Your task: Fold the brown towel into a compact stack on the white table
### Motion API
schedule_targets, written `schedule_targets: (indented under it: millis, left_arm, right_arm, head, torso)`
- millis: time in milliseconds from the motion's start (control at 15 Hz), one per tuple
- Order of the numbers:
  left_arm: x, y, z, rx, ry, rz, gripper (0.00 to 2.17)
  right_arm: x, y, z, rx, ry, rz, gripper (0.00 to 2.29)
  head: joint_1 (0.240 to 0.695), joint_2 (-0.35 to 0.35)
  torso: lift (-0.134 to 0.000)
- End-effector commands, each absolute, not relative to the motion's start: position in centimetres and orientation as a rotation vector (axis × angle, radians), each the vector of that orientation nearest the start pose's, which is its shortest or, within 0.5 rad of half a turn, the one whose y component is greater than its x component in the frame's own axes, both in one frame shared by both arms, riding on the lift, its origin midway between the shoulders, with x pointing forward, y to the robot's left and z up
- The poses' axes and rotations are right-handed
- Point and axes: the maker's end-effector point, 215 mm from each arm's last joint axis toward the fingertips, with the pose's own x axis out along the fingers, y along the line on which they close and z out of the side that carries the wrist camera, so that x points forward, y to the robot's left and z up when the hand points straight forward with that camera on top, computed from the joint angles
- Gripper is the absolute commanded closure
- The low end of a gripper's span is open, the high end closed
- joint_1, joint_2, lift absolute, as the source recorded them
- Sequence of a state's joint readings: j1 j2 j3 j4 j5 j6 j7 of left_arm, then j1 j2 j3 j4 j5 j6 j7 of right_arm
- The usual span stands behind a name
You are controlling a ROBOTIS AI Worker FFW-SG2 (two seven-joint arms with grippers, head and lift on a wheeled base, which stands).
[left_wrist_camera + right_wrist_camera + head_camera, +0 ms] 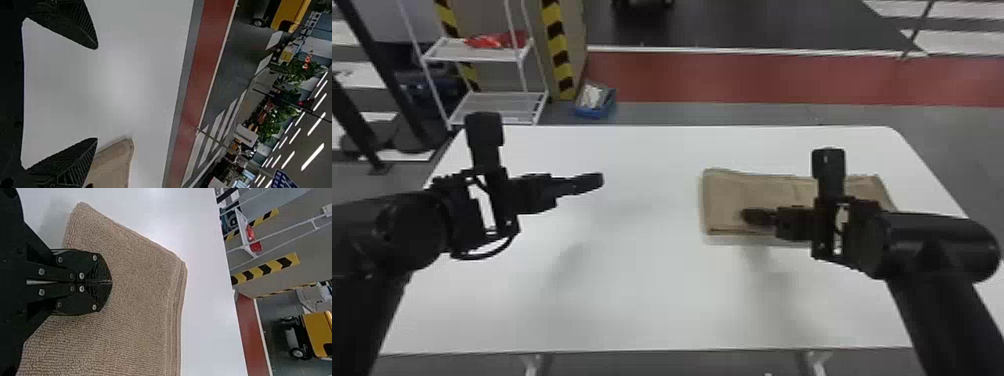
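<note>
The brown towel (727, 200) lies folded in layers on the right half of the white table (652, 280), its long side running left to right. Over the towel's left part is my right gripper (749, 216); in the right wrist view this gripper (111, 282) is shut, fingertips together, above the towel (145, 290) with no cloth seen pinched. My left gripper (594, 181) hangs over the table's left half, apart from the towel. The left wrist view shows that gripper (97, 94) wide open with nothing between its fingers, and a towel corner (115, 160) beyond one finger.
Behind the table's far left corner stands a white wire shelf (482, 107) with red items on it. A blue box (595, 102) sits on the floor past the far edge. The table's near edge (652, 350) runs below both arms.
</note>
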State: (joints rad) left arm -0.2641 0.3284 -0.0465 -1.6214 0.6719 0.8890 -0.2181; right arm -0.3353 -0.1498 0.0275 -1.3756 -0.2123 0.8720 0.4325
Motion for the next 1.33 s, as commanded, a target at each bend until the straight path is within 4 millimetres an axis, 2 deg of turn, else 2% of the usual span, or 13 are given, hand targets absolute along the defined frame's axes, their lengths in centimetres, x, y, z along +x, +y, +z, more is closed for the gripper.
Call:
schedule_targets:
  millis: [0, 533, 667, 933, 1267]
  left_arm:
    - [59.9, 19.0, -36.7, -0.326, 0.565, -0.452, 0.04]
    - [60.2, 19.4, -36.4, -0.330, 0.548, -0.446, 0.04]
    - [60.0, 19.5, -36.7, -0.331, 0.553, -0.442, 0.04]
    - [59.7, 20.1, -36.8, -0.337, 0.551, -0.434, 0.04]
    - [59.5, 20.0, -36.8, -0.336, 0.548, -0.436, 0.04]
  right_arm:
    - [60.1, -15.3, -45.7, 0.205, 0.715, 0.467, 2.12]
    - [58.8, -7.0, -45.7, 0.164, 0.722, 0.570, 2.12]
    - [58.8, -5.0, -45.2, 0.157, 0.716, 0.595, 2.12]
    - [58.6, -3.0, -45.0, 0.158, 0.715, 0.615, 2.12]
    - [57.7, -1.6, -45.2, 0.153, 0.720, 0.639, 2.12]
  head:
    - [0.695, 0.003]
    - [0.695, 0.086]
    - [0.695, 0.104]
    - [0.695, 0.139]
    - [0.695, 0.163]
  torso:
    - [-0.120]
    - [-0.120]
    - [-0.120]
    - [-0.120]
    - [-0.120]
